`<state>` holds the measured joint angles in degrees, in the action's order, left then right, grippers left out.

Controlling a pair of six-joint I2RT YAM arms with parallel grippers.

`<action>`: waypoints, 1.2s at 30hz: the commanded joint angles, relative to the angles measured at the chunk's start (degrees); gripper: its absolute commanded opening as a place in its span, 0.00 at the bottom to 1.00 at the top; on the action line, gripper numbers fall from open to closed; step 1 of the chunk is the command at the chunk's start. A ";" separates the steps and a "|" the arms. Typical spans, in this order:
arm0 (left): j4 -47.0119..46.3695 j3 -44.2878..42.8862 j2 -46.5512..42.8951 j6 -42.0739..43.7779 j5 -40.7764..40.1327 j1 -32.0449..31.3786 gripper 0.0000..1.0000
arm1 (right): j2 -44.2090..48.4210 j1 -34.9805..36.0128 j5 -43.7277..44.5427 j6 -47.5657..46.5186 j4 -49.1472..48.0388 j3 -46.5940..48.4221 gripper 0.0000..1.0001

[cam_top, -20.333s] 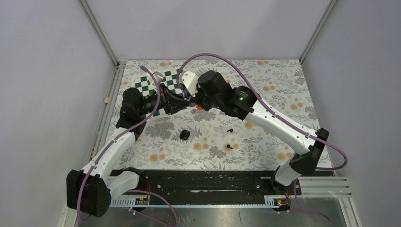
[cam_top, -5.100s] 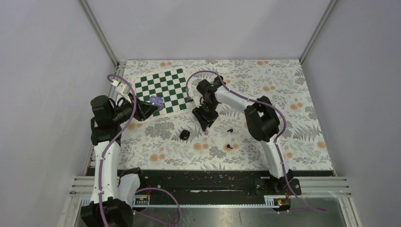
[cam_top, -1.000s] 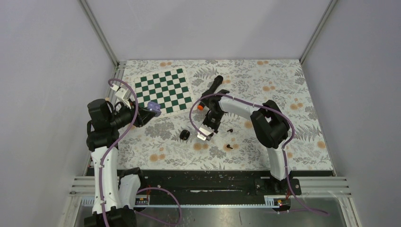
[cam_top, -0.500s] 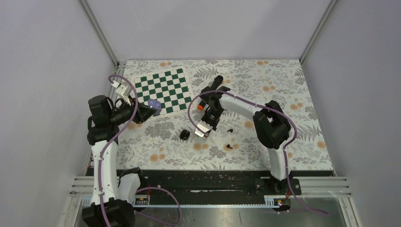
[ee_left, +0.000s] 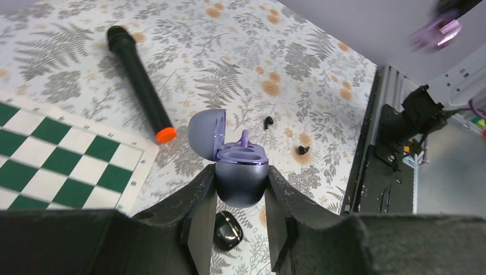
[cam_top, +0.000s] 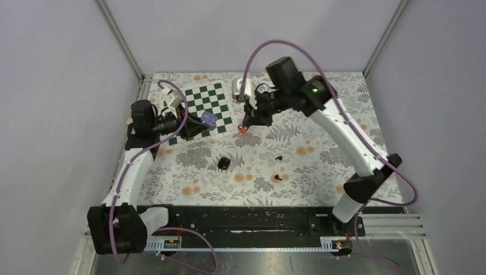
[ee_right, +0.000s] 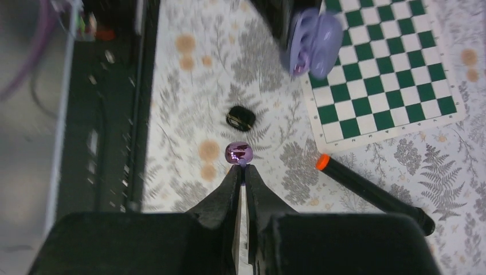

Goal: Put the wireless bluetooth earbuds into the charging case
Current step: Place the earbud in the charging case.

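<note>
My left gripper (cam_top: 205,122) is shut on the open pale purple charging case (cam_top: 210,121) and holds it above the checkerboard's near right corner. In the left wrist view the case (ee_left: 241,179) sits between the fingers with its lid (ee_left: 205,134) swung back, and one purple earbud's stem (ee_left: 245,138) stands in a socket. My right gripper (cam_top: 244,125) is shut on the other purple earbud (ee_right: 238,153), pinched at the fingertips (ee_right: 234,173), just right of the case. Two black earbuds (cam_top: 278,157) (cam_top: 277,177) lie on the floral cloth.
A closed black charging case (cam_top: 223,164) lies on the cloth, also in the right wrist view (ee_right: 240,118). A black microphone with an orange tip (ee_left: 137,83) lies beside the green checkerboard (cam_top: 200,100), mostly under my right arm in the top view.
My right gripper has risen from the cloth near the black case and moved back toward the purple case, earbud in its tips. My left gripper has moved right with the open case.
</note>
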<state>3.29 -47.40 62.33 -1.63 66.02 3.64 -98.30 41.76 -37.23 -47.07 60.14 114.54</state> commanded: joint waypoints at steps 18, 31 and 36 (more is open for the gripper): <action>-7.88 -4.76 -1.83 -0.78 9.52 -11.73 0.00 | -1.19 1.40 3.73 41.96 -16.22 4.18 0.00; -5.60 -5.83 -2.78 -4.09 11.04 -13.75 0.00 | 0.05 3.39 0.23 41.20 -19.27 0.17 0.00; -11.24 -5.69 -1.97 -9.93 12.11 -13.74 0.00 | 4.51 3.51 0.26 40.57 -25.40 -7.28 0.00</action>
<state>-0.69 -50.15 60.27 -6.87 74.72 -9.93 -98.96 44.62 -35.73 -5.74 39.99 112.01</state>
